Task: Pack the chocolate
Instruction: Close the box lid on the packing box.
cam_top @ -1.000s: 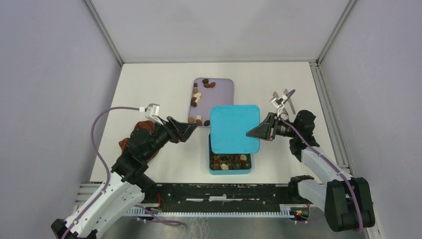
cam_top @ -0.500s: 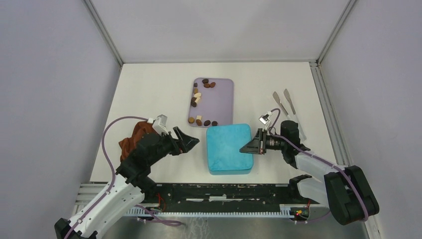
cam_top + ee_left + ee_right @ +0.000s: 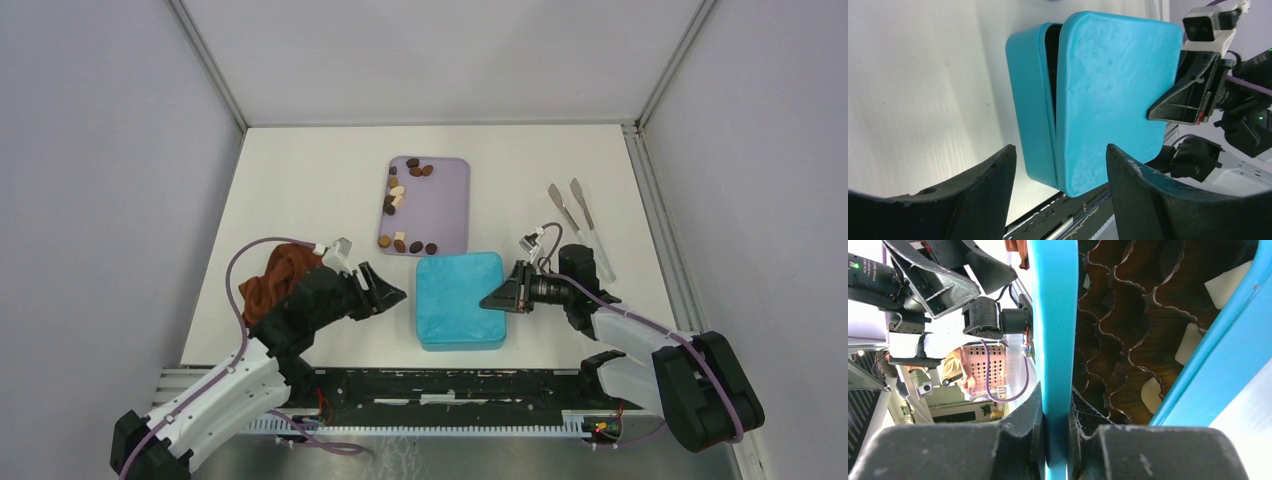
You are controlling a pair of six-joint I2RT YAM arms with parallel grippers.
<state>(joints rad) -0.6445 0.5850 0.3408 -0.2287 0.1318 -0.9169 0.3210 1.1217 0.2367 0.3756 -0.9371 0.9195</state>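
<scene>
The teal box stands near the front edge with its teal lid laid over it, still slightly ajar on the left side in the left wrist view. My right gripper is shut on the lid's right rim. Inside, the brown gridded insert holds cream chocolate pieces. More chocolate, dark, brown and cream, lies on the lilac tray behind the box. My left gripper is open and empty, just left of the box, its jaws pointing at the box's left side.
A reddish-brown cloth lies under the left arm. Two metal utensils lie at the right, behind the right arm. The black rail runs along the table's front edge. Grey walls enclose the table.
My right gripper has lowered the lid from a raised spot behind the box down onto it, covering the chocolates. My left gripper has moved down and towards the front edge.
</scene>
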